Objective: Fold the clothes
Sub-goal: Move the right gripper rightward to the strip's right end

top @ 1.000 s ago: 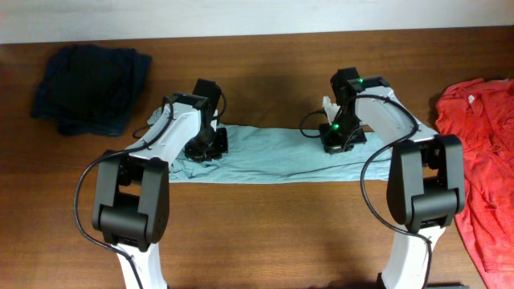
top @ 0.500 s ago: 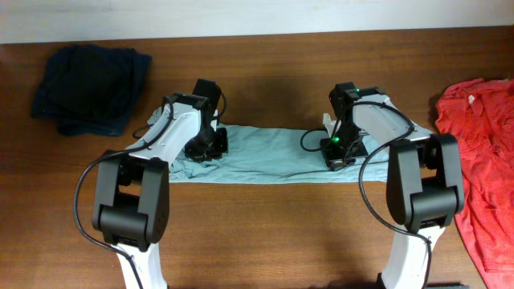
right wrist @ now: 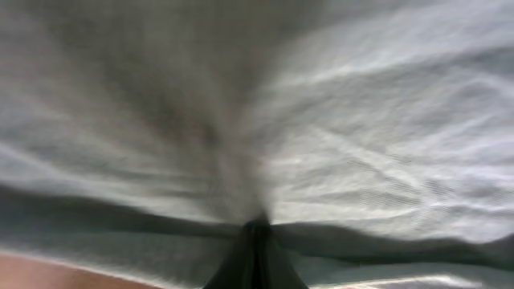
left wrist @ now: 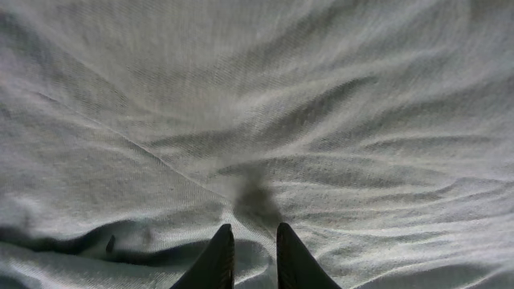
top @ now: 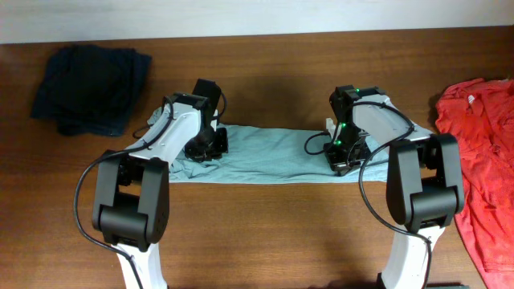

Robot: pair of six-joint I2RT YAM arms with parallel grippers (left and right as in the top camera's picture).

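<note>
**T-shirt** [top: 273, 156]: pale grey-teal, thin soft knit. It lies as a long narrow band across the middle of the brown wooden table [top: 265, 233]. Its long axis runs left to right in the overhead frame, and its surface is creased throughout.

**Left gripper** [left wrist: 254, 234]: the black fingers are nearly together and sit empty just above the band's left portion. Wrinkles lie beneath the tips.

**Right gripper** [right wrist: 257, 229]: fully closed on a fold near the band's right end. The wrist view is blurred.

**Garments counted:** three.
- The T-shirt, as above.
- One dark navy garment [top: 90, 87], a crumpled heap at the upper left.
- One red shirt [top: 482, 160], spread at the right edge.

**Grippers counted:** two.
</note>
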